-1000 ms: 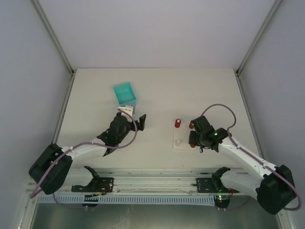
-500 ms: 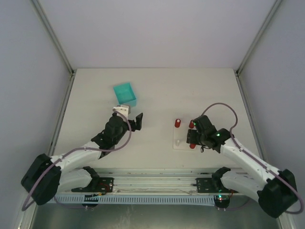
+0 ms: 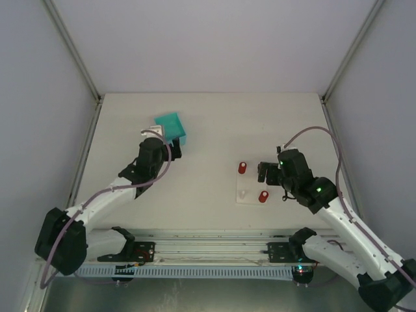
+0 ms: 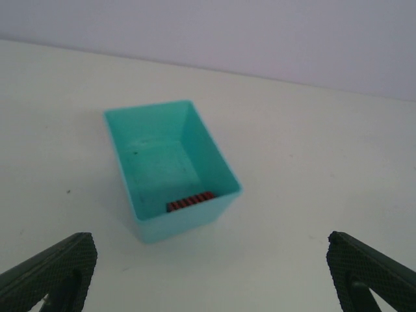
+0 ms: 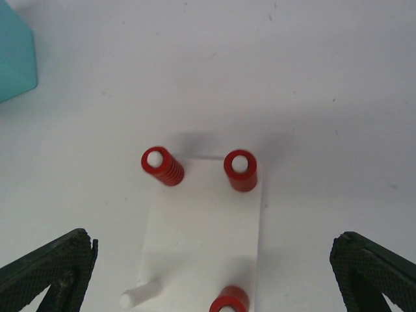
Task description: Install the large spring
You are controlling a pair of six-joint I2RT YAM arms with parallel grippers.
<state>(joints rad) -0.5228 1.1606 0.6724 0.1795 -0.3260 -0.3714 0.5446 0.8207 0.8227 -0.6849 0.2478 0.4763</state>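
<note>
Right hand (image 5: 211,270) being pulled off white plate (image 5: 195,227), now spread; large spring (image 3: 263,196) being left standing at plate's near edge. Left hand (image 4: 209,260), spread, being moved to teal bin (image 4: 224,166). Spring cropped in right wrist view.

Got a plain off-white table (image 3: 214,123) here, boxed in by pale grey walls (image 3: 214,39) left, right and far. Slim metal posts (image 3: 73,52) slanting up from both far corners. Metal rail (image 3: 208,249) along the near edge, white slotted strip (image 3: 195,272) just nearer still.
</note>
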